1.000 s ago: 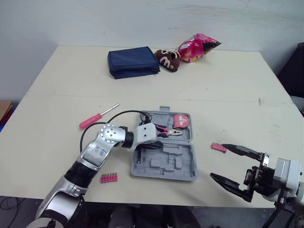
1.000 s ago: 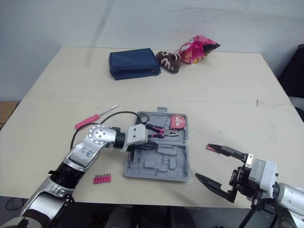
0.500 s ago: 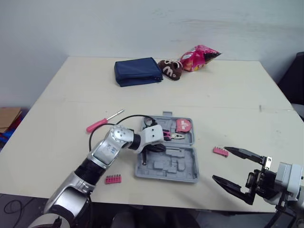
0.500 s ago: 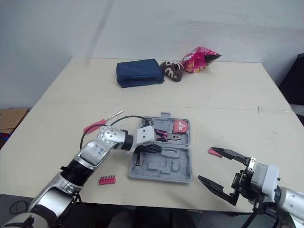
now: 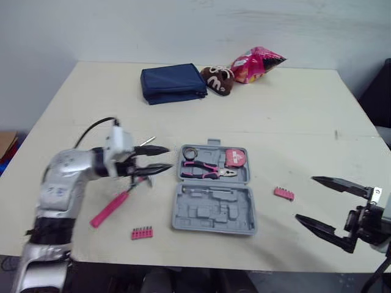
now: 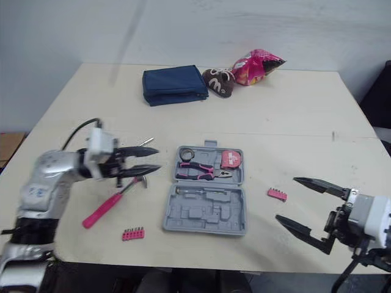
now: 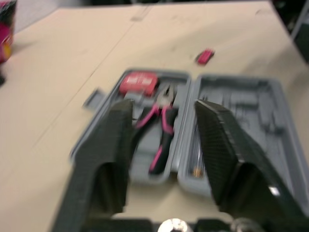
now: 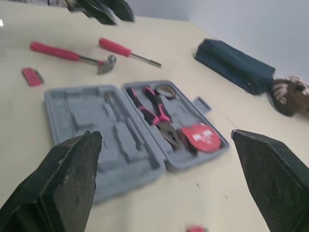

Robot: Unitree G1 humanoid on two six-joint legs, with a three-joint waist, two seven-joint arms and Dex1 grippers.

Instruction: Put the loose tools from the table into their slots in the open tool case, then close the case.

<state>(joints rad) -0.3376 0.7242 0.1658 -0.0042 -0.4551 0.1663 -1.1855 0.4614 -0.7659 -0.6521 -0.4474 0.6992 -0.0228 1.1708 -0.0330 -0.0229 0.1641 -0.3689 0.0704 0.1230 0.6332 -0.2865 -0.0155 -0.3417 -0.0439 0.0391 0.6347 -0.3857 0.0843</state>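
So we drew the left gripper (image 5: pixel 166 157) back, nine o'clock of the case (image 5: pixel 214 210) — spread, empty, pliers (image 5: pixel 208 170) slotted; right gripper (image 5: pixel 305 198) spread.

Soft, even light falls from above on the pale table (image 5: pixel 293 122), bright from its near edge to its far edge. Shadows are faint and short: a thin dark rim under the tool case (image 5: pixel 214 210) and the blue pouch (image 5: pixel 172 83), and a diffuse diagonal band on the wall (image 6: pixel 61 30) at far left.

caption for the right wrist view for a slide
Open right gripper faces the open tool case, pliers and tape measure already slotted.
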